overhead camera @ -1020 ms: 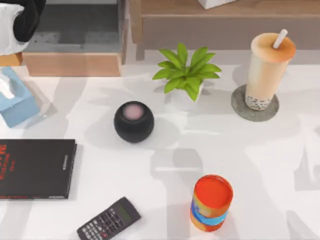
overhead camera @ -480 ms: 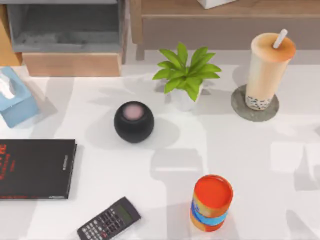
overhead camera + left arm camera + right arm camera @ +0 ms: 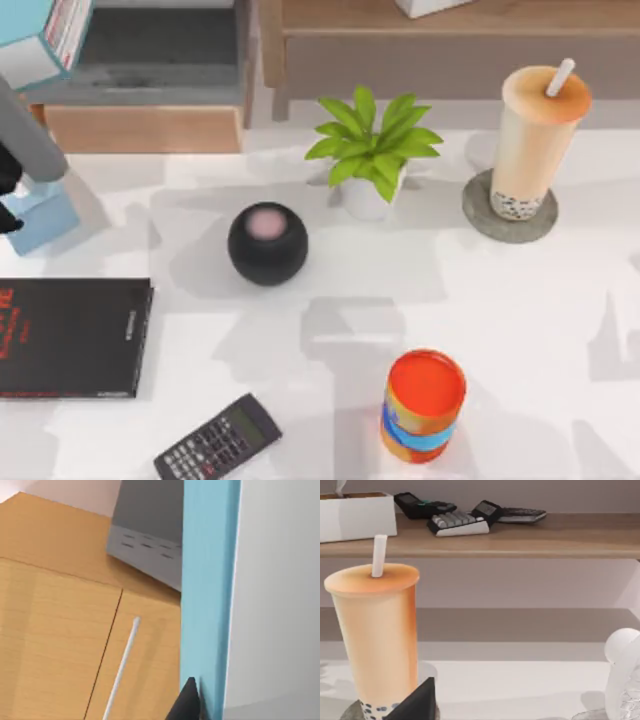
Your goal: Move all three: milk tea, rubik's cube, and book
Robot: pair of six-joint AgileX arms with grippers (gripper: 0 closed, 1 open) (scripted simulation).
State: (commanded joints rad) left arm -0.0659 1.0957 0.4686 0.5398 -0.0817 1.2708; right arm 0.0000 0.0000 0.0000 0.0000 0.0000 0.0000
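Note:
The book, teal-blue with white page edges, hangs tilted in the air at the top view's far back left, over the grey box. My left gripper is shut on it, and its blue cover runs up close before the left wrist camera. The milk tea stands upright on a grey coaster at the back right. In the right wrist view the milk tea is near, with my right gripper low beside the cup's base. The rubik's cube is out of view.
A thin black book, a calculator, an orange-and-blue can, a black round speaker, a potted plant and a blue tissue box are on the table. A wooden shelf runs along the back.
My left arm has come into the top view at the back left, carrying the teal book, and now covers part of the tissue box. Nothing on the table has moved.

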